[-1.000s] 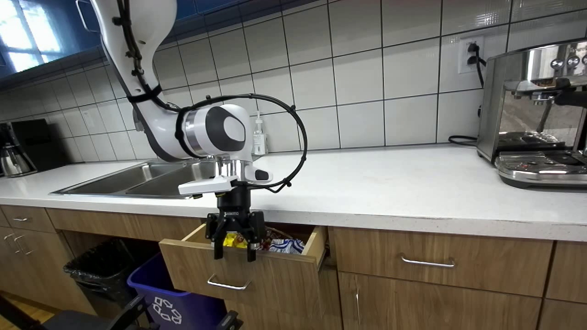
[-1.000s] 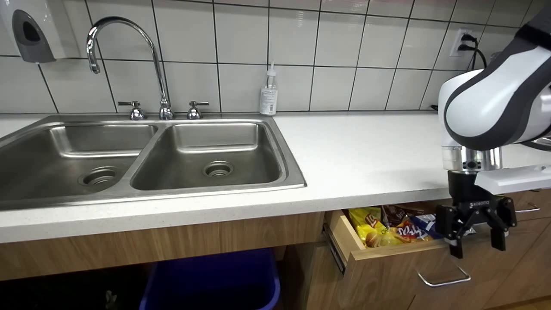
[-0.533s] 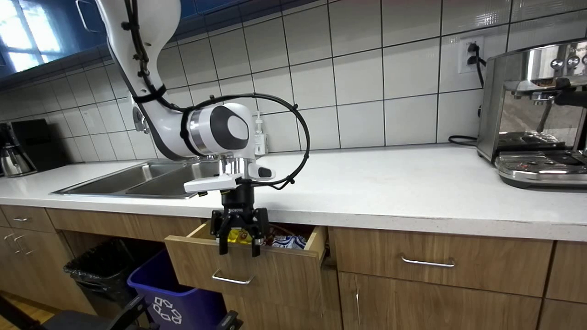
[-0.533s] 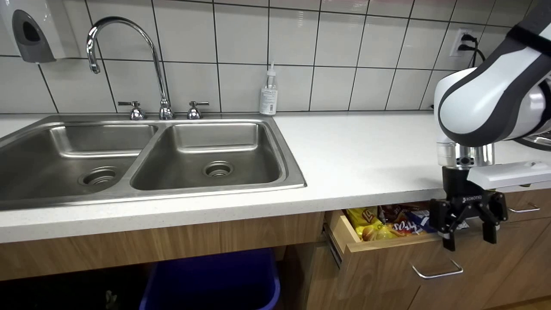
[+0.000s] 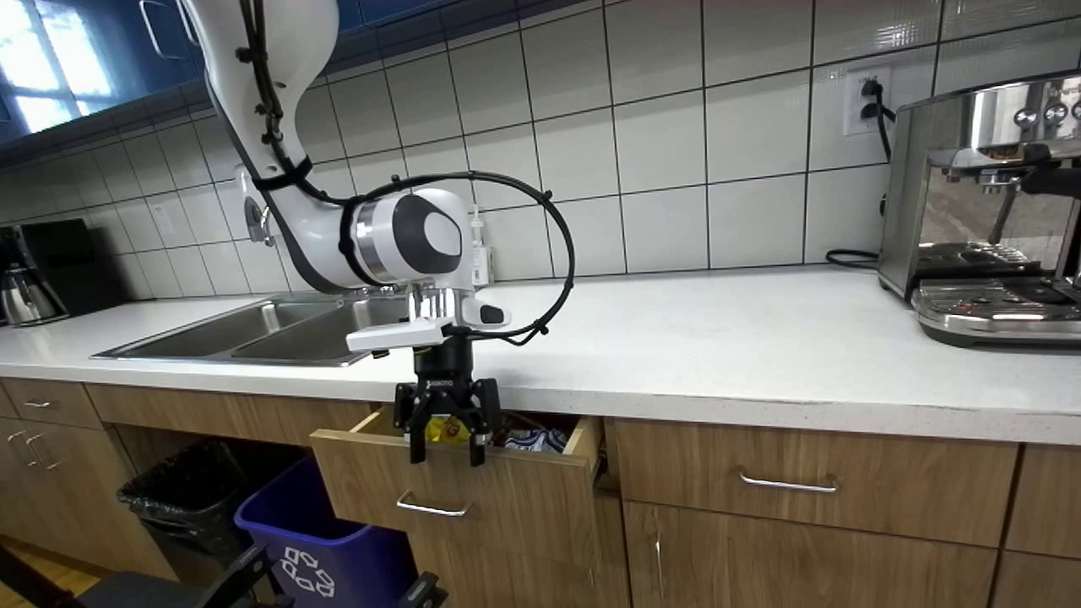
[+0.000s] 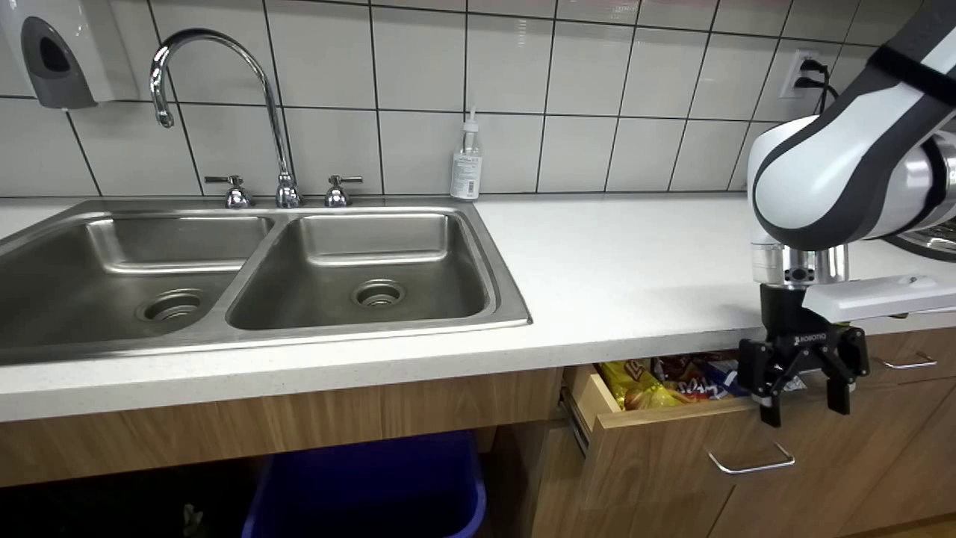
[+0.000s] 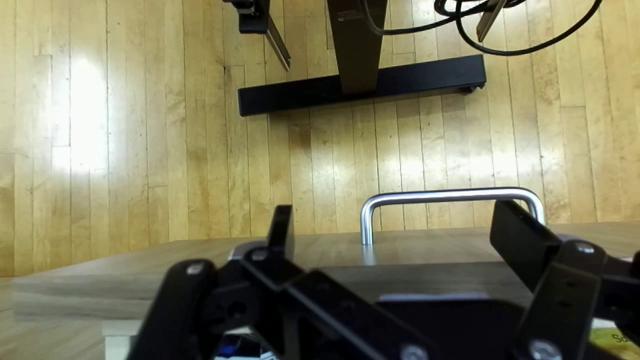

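Note:
My gripper is open and points down at the front of a partly open wooden drawer. In the other angles the gripper and drawer show the same pose. In the wrist view, the open fingers stand apart over the drawer's front edge, with nothing between them. The silver drawer handle lies below the fingertips. I cannot tell exactly where a finger touches the drawer. Inside are a yellow snack bag, a red-brown bag and a blue-white bag.
A white countertop overhangs the drawer. A double sink and a soap bottle are on it, with an espresso machine at the far end. A blue recycling bin and black-bagged bin stand below.
The drawer has slid inward toward the cabinet, and its opening is narrower. My gripper has moved inward with it and stayed open. Less of the bags shows.

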You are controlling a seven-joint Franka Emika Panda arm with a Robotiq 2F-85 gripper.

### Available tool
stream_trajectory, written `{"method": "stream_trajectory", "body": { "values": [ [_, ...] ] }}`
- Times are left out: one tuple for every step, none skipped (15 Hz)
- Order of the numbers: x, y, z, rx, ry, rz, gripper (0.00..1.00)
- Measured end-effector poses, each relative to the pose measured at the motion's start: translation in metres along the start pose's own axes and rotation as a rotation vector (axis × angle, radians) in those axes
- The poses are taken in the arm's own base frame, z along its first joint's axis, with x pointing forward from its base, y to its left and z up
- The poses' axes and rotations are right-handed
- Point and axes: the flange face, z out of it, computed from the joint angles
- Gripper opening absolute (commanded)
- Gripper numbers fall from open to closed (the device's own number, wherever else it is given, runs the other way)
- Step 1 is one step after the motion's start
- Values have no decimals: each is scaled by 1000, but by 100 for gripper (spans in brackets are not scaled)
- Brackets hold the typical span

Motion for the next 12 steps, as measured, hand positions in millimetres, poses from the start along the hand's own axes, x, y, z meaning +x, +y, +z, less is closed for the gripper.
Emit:
{"method": "stream_trajectory", "body": {
  "values": [
    [1,0,-1,0,2,-1,100],
    [3,0,-1,0,4,-2,100],
    [4,0,-2,0,6,-3,100],
    [6,0,-3,-1,8,-5,100],
    [7,0,-3,-1,11,-6,100],
    [9,0,-4,-1,13,-8,100],
    [10,0,-5,-1,15,-9,100],
    [12,0,-6,-1,17,-10,100],
    [14,0,-7,-2,20,-12,100],
    [16,1,-8,-2,23,-14,100],
    [18,1,-8,-2,26,-14,100],
    [20,1,-9,-2,29,-15,100]
  ]
}}
